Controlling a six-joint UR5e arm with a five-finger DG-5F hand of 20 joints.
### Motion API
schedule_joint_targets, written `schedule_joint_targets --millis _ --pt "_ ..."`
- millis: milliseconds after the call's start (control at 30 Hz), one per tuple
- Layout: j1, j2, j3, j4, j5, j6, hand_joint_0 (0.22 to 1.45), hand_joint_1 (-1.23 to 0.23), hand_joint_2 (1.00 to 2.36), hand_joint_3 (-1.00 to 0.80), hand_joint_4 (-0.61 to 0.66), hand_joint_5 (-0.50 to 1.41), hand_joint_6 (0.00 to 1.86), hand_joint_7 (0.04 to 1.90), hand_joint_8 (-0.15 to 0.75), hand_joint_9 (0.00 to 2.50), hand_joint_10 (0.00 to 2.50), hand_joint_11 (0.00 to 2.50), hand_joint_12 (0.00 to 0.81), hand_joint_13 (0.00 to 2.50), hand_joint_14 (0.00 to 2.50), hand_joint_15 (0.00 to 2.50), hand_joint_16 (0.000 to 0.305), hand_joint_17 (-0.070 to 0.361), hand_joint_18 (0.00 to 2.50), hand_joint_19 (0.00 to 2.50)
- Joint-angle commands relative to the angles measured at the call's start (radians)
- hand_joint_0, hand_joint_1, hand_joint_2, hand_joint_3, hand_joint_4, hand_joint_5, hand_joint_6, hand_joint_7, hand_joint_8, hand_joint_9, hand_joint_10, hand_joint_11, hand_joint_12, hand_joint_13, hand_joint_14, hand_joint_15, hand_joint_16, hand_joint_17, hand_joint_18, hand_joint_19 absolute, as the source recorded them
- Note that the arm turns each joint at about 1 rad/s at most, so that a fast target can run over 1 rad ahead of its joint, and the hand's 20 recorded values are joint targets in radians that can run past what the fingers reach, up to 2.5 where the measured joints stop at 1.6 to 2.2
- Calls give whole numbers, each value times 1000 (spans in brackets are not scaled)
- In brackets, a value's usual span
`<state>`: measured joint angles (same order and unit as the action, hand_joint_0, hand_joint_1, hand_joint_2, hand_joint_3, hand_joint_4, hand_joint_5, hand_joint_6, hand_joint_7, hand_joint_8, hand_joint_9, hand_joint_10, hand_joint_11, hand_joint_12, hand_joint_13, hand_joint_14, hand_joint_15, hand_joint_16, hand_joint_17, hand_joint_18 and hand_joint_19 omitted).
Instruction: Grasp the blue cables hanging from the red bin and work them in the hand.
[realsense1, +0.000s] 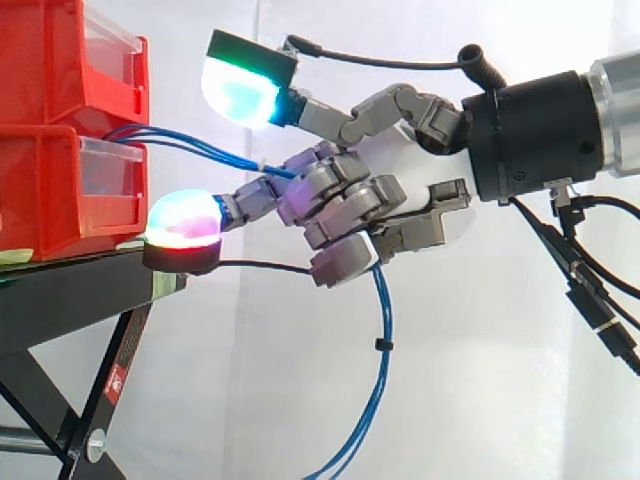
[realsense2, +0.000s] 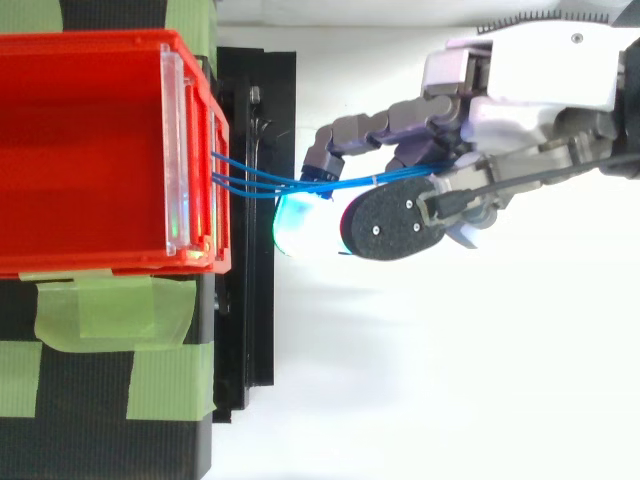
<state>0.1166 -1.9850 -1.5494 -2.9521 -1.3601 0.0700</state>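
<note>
Several thin blue cables (realsense1: 385, 310) run out of the front of the lower red bin (realsense1: 50, 190), pass through the hand (realsense1: 350, 200) and hang down in a loop below it. In the top view the cables (realsense2: 260, 183) stretch level from the bin (realsense2: 80, 150) to the hand (realsense2: 520, 80). The hand's middle fingers are curled round the cables just right of the bin. One finger points up and left with a green-cyan fingertip (realsense1: 240, 90). Another reaches toward the bin's base with a red-magenta fingertip (realsense1: 185, 220).
Two red bins are stacked on a black stand (realsense1: 70, 285), whose edge lies just under the lower fingertip. Green tape (realsense2: 110, 310) holds the bin to the stand. A white curtain hangs behind, with open space right of the stand.
</note>
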Motion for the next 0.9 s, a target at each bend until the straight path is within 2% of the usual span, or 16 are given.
schedule_joint_targets --millis 0,167,400,467,533,733,867 --pt "-12 0 3 -5 -1 5 864 -541 1004 -929 331 280 10 1194 333 852 2241 1830 411 1156 1687 1435 56 126 1247 1388" --pt "-34 2 12 -2 -1 5 872 -541 1003 -930 327 283 9 1211 332 839 2335 1813 410 1152 1717 1447 56 125 1258 1390" --pt "-55 2 12 -7 -1 8 883 -546 1002 -942 319 293 8 1229 332 824 2460 1826 409 1147 1773 1420 56 126 1265 1399" --pt "-63 14 14 -4 -1 2 885 -546 1003 -931 322 299 9 1232 338 821 2486 1797 410 1147 1780 1422 56 126 1273 1390" --pt "-63 21 14 -5 -1 -1 898 -547 1003 -918 316 308 8 1243 336 816 2500 1816 415 1147 1796 1418 55 123 1279 1397" --pt "-66 64 14 -10 -1 -62 904 -552 1007 -855 307 330 6 1295 339 816 2500 1793 410 1147 1812 1427 55 124 1287 1397" --pt "-71 71 14 -12 -1 -64 916 -557 1008 -815 302 348 3 1328 339 816 2500 1813 411 1149 1824 1416 55 123 1291 1402"
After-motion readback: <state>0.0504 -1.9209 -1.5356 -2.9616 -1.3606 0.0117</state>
